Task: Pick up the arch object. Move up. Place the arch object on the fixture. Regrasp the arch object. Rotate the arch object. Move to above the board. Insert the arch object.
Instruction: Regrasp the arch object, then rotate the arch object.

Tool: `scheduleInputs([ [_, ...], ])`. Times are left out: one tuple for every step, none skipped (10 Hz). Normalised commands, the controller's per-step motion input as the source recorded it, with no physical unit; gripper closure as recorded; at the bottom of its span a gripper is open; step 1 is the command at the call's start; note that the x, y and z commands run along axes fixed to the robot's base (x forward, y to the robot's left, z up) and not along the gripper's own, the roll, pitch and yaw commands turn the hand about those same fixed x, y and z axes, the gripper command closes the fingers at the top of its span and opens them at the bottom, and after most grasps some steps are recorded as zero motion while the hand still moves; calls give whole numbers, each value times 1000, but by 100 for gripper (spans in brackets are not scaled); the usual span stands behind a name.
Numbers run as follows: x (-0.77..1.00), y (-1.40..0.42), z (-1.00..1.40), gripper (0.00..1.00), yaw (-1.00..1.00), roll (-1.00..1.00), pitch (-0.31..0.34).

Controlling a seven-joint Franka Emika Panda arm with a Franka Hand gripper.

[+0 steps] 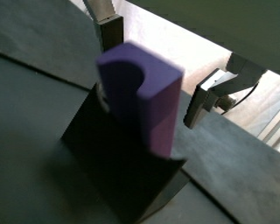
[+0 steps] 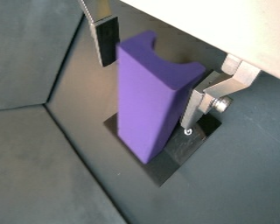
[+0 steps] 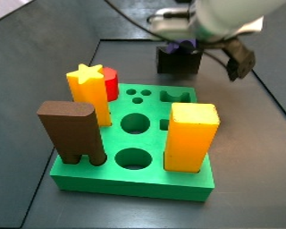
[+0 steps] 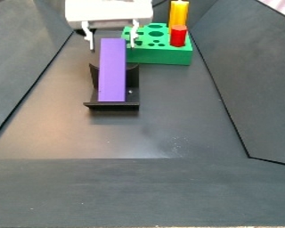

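Observation:
The purple arch object (image 4: pixel 111 69) rests on the dark fixture (image 4: pixel 109 100) and leans along it, with its notched end face (image 2: pixel 164 59) turned toward the wrist cameras. My gripper (image 4: pixel 109 37) straddles its upper end and is open. In both wrist views one finger (image 2: pixel 108 44) stands clear of the block, while the opposite finger (image 2: pixel 199 103) sits close beside it; I cannot tell if that one touches. The green board (image 3: pixel 133 174) lies apart from the fixture (image 3: pixel 178 61). In a side view the arm hides most of the arch object.
On the board stand a dark brown tall block (image 3: pixel 71 134), an orange-yellow square block (image 3: pixel 191 136), a yellow star peg (image 3: pixel 88 89) and a red cylinder (image 3: pixel 111 86). Several holes in the board show open. Sloped dark walls (image 4: pixel 38 71) flank the floor.

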Motion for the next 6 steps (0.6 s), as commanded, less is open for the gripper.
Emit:
scheduleInputs([
  [76, -2, -278, 0, -24, 53, 11],
  [0, 0, 0, 100, 0, 0, 0],
  [-1000, 402, 957, 100, 0, 0, 0],
  [-1000, 396, 955, 100, 1, -32, -24],
  [-1000, 370, 938, 100, 2, -88, -60],
  [-1000, 321, 898, 100, -7, -116, -90],
])
